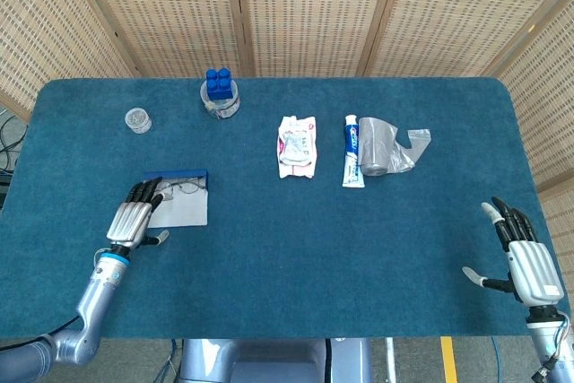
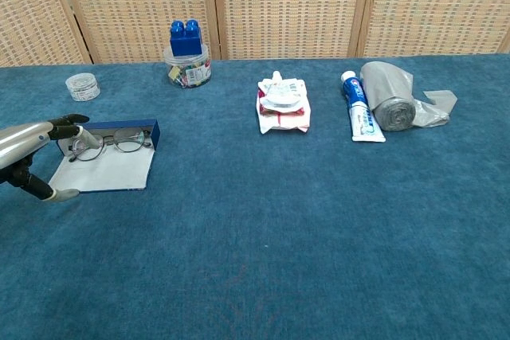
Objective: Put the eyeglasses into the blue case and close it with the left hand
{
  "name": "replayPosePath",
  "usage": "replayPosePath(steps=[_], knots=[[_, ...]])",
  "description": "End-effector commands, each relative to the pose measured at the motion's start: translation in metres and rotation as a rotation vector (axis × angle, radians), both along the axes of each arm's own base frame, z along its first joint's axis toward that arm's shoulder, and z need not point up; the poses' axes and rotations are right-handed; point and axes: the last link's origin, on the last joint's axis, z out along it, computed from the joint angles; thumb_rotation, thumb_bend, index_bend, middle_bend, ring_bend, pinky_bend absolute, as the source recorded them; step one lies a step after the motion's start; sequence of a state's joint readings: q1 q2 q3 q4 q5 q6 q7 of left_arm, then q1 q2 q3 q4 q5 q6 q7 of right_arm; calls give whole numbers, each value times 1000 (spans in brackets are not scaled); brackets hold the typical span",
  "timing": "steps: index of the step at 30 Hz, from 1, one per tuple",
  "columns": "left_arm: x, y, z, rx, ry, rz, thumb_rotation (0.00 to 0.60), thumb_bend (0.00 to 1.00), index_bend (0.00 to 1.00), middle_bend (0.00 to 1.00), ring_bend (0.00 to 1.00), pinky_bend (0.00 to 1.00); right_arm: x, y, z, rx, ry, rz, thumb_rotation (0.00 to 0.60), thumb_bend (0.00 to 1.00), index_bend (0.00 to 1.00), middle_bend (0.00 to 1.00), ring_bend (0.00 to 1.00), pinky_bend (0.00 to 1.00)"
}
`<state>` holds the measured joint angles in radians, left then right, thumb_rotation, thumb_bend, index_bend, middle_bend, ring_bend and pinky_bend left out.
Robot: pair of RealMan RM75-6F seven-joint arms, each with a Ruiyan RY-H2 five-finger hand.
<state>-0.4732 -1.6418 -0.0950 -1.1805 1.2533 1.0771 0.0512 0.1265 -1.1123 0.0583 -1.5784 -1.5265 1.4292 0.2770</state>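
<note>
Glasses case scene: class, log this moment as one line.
glasses: in open case | left hand: open, over the case's left edge | right hand: open, idle
</note>
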Motion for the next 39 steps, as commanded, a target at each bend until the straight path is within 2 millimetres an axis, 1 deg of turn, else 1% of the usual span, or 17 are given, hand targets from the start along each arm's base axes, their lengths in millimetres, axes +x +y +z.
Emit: replayPosePath(steps=[1, 9, 34, 36, 39], knots=[[-1, 0, -4, 9, -4, 12, 600, 266, 259, 0, 0, 0, 0, 0, 0, 1, -1, 0, 600, 0, 0, 0, 0, 0], [0, 4, -9, 17, 0, 18, 600, 282, 284, 0, 0, 0, 0, 0, 0, 2, -4, 0, 600, 0, 0, 0, 0, 0], [-6, 6, -21, 22, 19, 28, 600, 286, 293, 0, 0, 0, 0, 0, 0, 4, -11, 0, 600, 0, 0, 0, 0, 0], [-7, 6, -21, 20, 20, 28, 600, 313, 305, 0, 0, 0, 0, 0, 0, 5, -13, 0, 600, 0, 0, 0, 0, 0], [-7, 6, -22, 19, 19, 29, 600, 378, 323, 0, 0, 0, 0, 0, 0, 6, -15, 1, 600, 0, 0, 0, 0, 0]])
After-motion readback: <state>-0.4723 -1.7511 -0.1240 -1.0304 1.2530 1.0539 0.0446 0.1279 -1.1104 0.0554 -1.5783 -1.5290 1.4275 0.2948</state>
